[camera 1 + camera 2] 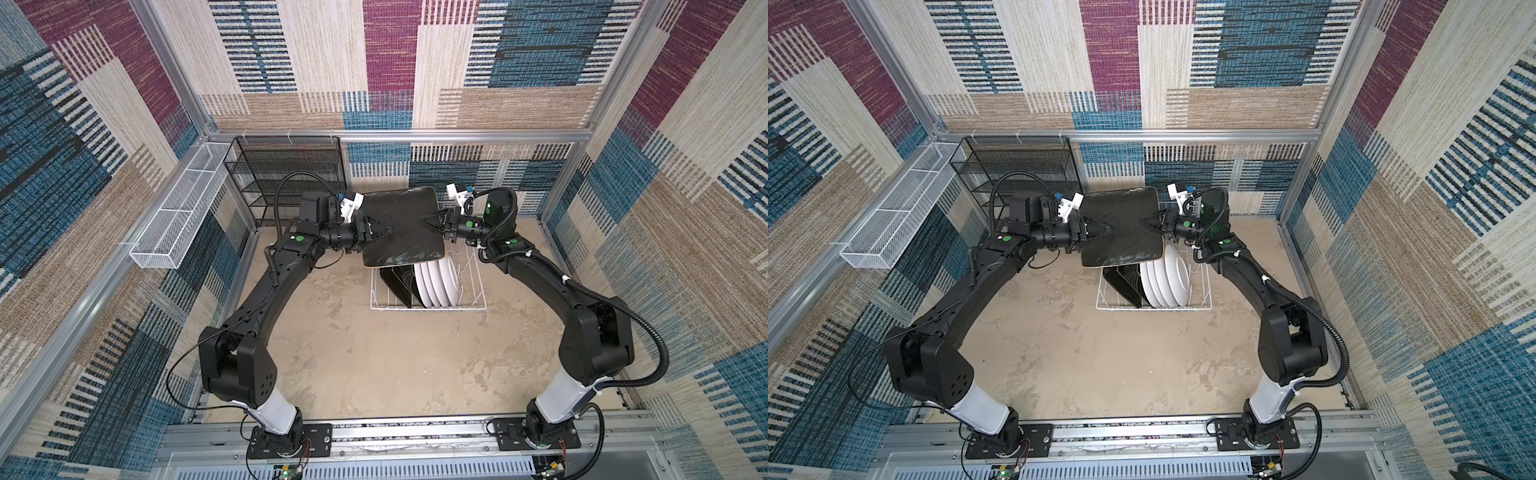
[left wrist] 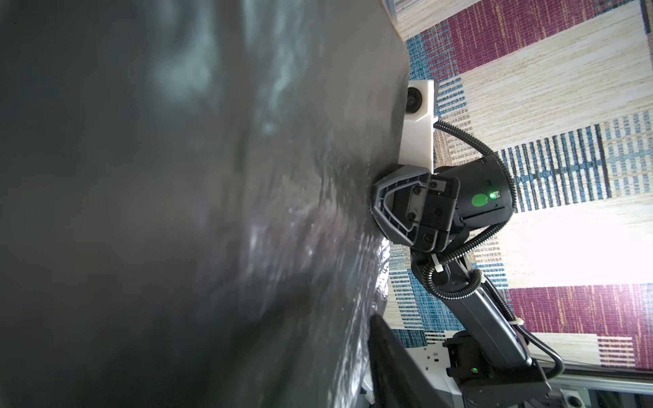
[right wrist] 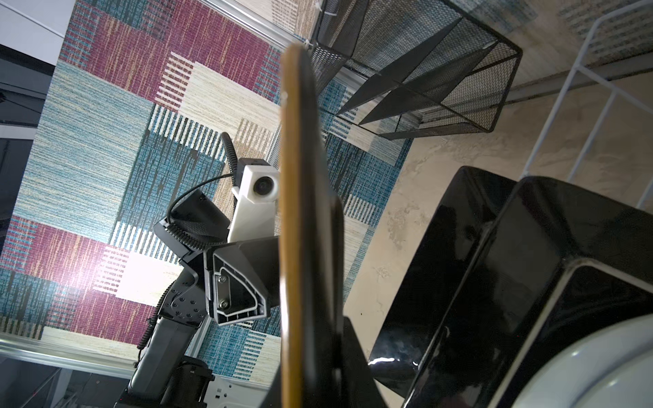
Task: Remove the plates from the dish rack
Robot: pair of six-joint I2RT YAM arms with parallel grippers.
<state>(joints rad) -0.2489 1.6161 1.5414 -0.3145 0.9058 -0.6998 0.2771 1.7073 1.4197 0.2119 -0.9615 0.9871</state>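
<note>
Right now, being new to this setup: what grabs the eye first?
A black square plate hangs in mid-air above the white dish rack, with the right gripper clamped on one edge and the left gripper at the opposite edge. Below it, round white plates stand in the rack.

Both top views look steeply down from high up and well back, side by side, sharing almost the whole scene, dish rack (image 1: 457, 308) included. The left wrist camera sits very close to the black back of the held square plate (image 2: 176, 212), facing across it to the right gripper (image 2: 374, 201). The right wrist camera looks along that plate's edge toward the left gripper (image 3: 268, 279) — black mesh shelf (image 3: 424, 81) beyond.
</note>
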